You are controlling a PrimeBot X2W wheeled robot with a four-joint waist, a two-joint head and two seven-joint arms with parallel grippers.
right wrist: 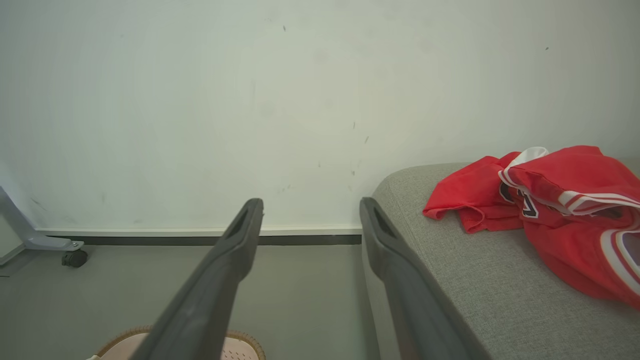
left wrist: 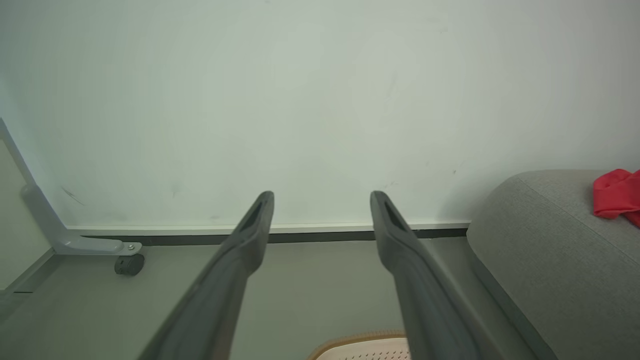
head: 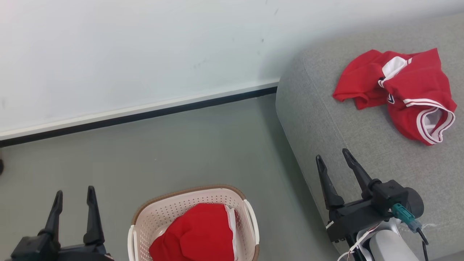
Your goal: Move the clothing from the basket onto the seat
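red clothing in basket, another garment on seat

One basket at the bottom centre of the head view. One seat at the right. Two red heaps: the first heap of clothing in the basket, the second heap of clothing at the upper right; the garments in each cannot be counted. Two grippers, left gripper and right gripper, two fingers each. One caster wheel at the left of the left wrist view
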